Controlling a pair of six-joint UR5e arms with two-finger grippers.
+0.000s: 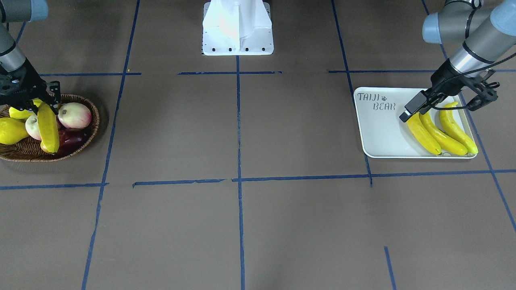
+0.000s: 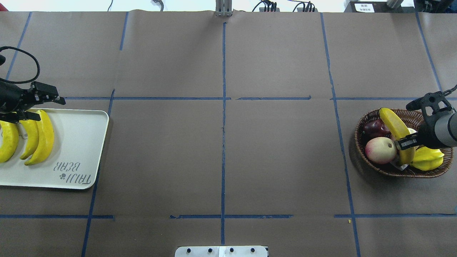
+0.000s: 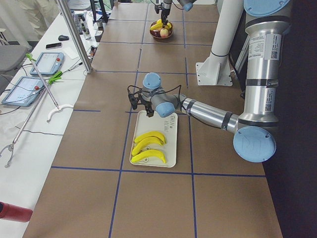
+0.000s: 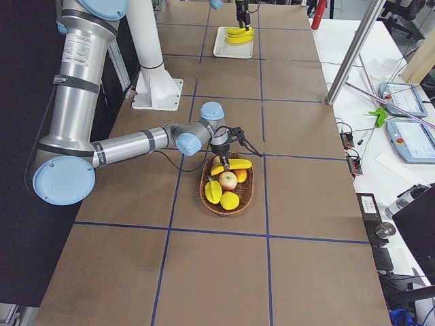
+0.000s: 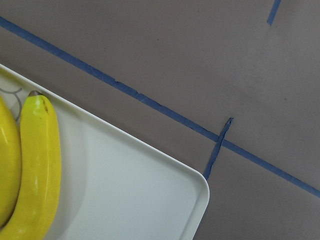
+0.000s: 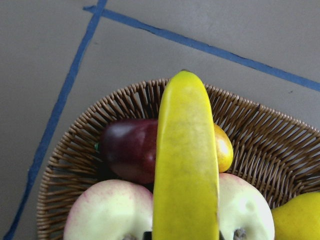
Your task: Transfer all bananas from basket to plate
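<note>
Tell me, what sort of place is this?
Probably a robotics test lab: two industrial robot arms, a table gridded with blue tape, and control tablets on the side bench.

Three bananas (image 1: 441, 137), bright yellow and curved with greenish tips, lay side by side and roughly parallel on the plate (image 1: 379, 137), at the end away from its "TAIJI BEAR" lettering. The plate was rectangular and off-white with rounded corners. The fourth banana (image 1: 48, 129) was above the basket (image 1: 95, 121), tilted, clamped near one end by the right gripper (image 1: 40, 102). The basket was oval, shallow, brown wicker, and stood well apart from the plate.
</note>
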